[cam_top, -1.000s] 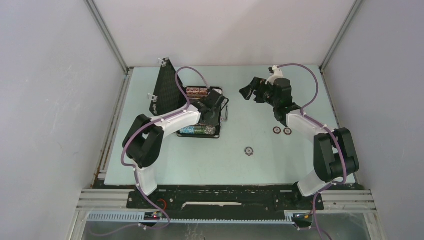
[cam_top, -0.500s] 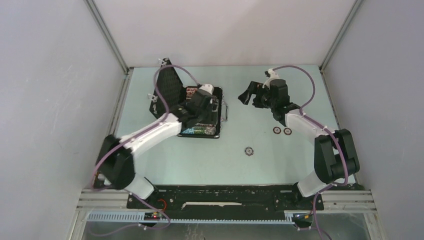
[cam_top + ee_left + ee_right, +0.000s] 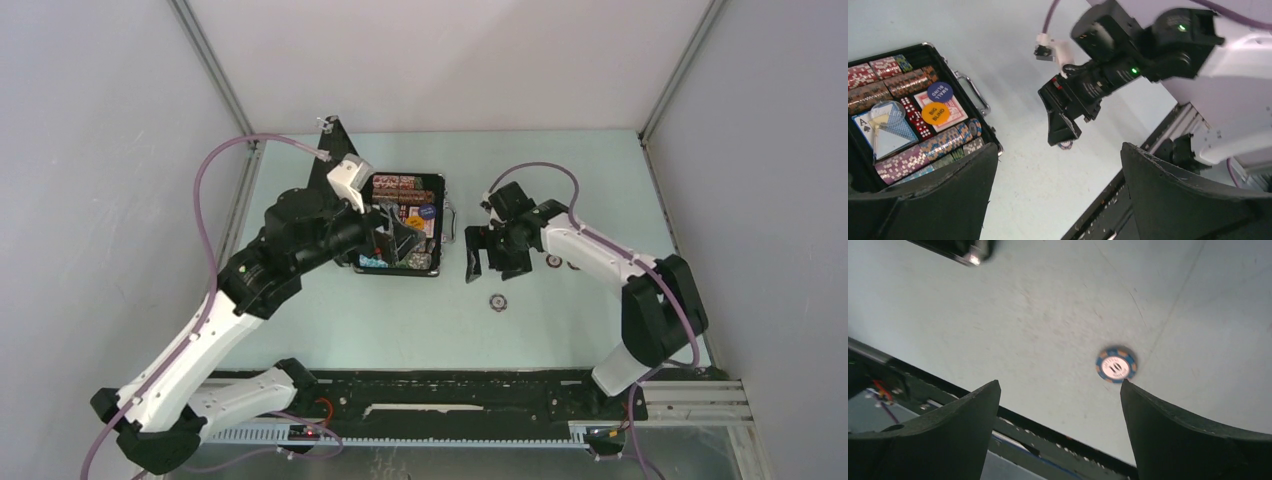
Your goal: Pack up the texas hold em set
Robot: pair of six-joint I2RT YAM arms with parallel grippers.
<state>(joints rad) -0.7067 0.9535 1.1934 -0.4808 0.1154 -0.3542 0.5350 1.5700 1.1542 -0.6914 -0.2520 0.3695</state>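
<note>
The texas hold em set's black case (image 3: 441,228) lies open left of centre, its lid (image 3: 328,152) standing upright. Inside are rows of multicoloured chips (image 3: 923,150), a blue button (image 3: 940,92), an orange button (image 3: 936,112) and red-backed cards (image 3: 955,106). My left gripper (image 3: 392,240) hangs open and empty above the case's near right part. My right gripper (image 3: 488,255) is open just right of the case, low over the table. A loose blue-and-orange chip (image 3: 1116,365) lies by its right fingertip (image 3: 1133,395), touching nothing. That chip (image 3: 497,301) sits in front of the gripper.
The case's silver handle (image 3: 453,222) sticks out toward the right gripper. Two more small chips (image 3: 555,262) lie partly under the right forearm. The black base rail (image 3: 450,392) runs along the near edge. Grey walls close in left, right and back.
The left gripper opened and lifted up out of the case as the arm stretched out. The right arm swung down and toward the near edge, from the far table to just beside the case.
</note>
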